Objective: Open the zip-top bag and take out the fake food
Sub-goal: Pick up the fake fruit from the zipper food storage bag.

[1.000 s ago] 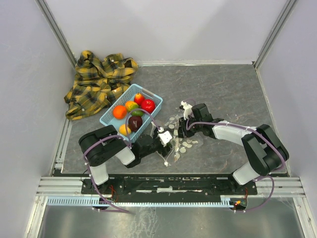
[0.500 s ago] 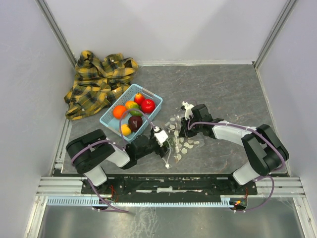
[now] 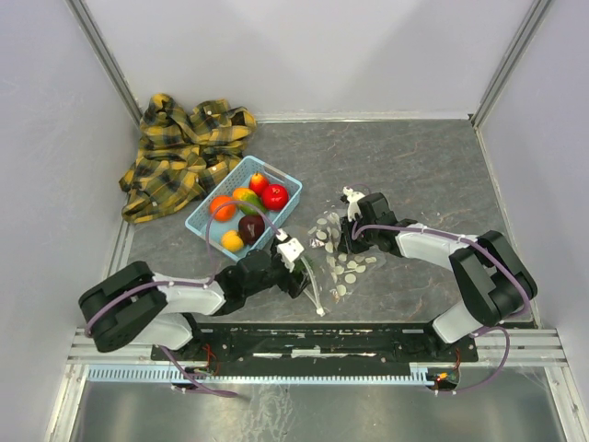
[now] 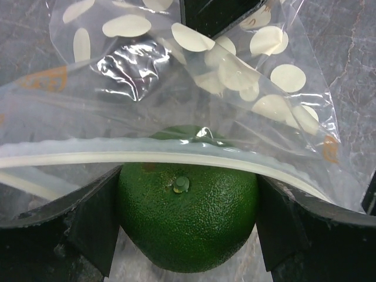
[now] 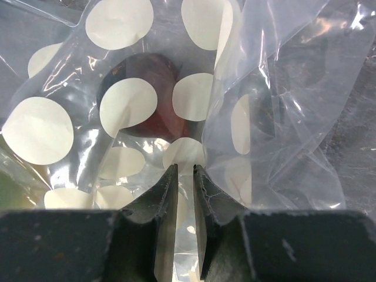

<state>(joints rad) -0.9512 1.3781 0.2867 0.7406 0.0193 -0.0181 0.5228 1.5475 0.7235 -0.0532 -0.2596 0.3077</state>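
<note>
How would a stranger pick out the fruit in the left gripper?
Find the dotted zip-top bag beside the blue basket, then the left gripper at its mouth. It grips a pebbly dark green fruit with a stem nub; the basket's fruits lie loose.

Setting: robotics lab test cell. White panel walls (image 3: 313, 55) and aluminium frame rails (image 3: 313, 343) enclose a grey tabletop (image 3: 423, 166). Left arm (image 3: 184, 296) and right arm (image 3: 428, 244) bolted at near edge, cables exposed. Props: fake food (image 3: 274, 195), plaid cloth (image 3: 179, 152).
</note>
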